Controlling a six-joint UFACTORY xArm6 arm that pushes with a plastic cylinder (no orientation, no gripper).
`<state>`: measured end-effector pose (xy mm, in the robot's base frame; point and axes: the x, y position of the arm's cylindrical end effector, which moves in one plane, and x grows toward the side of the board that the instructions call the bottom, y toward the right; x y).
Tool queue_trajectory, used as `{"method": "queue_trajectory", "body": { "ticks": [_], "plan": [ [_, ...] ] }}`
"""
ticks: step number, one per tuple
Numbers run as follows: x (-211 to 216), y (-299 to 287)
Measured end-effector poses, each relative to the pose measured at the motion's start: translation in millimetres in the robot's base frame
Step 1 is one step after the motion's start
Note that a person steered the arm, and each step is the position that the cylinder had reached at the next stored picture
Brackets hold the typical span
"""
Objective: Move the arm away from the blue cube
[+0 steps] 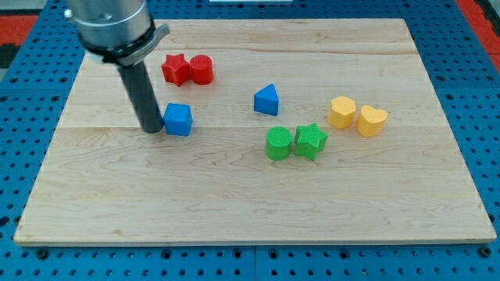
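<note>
One rod, no hand on show, my tip (151,129) just left of the blue cube (178,119).

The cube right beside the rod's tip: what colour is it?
Blue. The blue cube sits just right of my tip, seen in the camera view.

Arm: enters from the view's top left, rod pointing down
My tip (150,129): on the board, left of centre
</note>
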<state>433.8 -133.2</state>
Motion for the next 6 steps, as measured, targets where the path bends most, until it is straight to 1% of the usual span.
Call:
{"method": "queue_trajectory", "body": {
  "ticks": [1,2,3,4,5,6],
  "plan": [
    [-7,58],
    [7,69],
    [-12,71],
    [-20,93],
    [28,51],
    [86,-6]
  ]
}}
